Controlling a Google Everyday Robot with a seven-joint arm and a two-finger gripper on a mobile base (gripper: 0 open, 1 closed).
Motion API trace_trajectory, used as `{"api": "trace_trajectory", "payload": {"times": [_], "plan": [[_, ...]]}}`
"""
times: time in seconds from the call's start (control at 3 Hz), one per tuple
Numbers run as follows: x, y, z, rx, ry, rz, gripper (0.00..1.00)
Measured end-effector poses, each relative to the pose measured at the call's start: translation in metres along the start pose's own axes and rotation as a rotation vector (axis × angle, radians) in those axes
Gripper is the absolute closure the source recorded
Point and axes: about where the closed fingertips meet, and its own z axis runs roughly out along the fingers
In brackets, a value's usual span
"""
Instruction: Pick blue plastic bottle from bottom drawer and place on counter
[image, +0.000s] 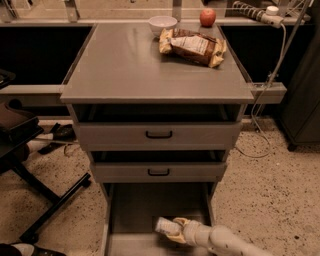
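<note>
The blue plastic bottle (166, 226) is held on its side just above the floor of the open bottom drawer (131, 210), white cap toward the left. My gripper (176, 232) reaches in from the lower right on a white arm, and its tan fingers sit around the bottle's right part. The counter (130, 65) is the grey top of the cabinet, above the two shallower drawers.
On the counter's back right lie a yellow-brown snack bag (192, 46), a white bowl (162, 22) and a red apple (207, 17). The two upper drawers (159, 134) stand slightly open over the bottom drawer. A black chair base (40, 200) stands at the left.
</note>
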Motion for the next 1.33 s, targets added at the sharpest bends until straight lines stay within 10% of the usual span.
{"api": "trace_trajectory", "payload": {"times": [0.67, 1.33], "plan": [[-0.082, -0.011, -0.145, 0.225, -0.046, -0.075, 1.0], [-0.099, 0.014, -0.161, 0.186, -0.025, -0.141, 1.0]]}}
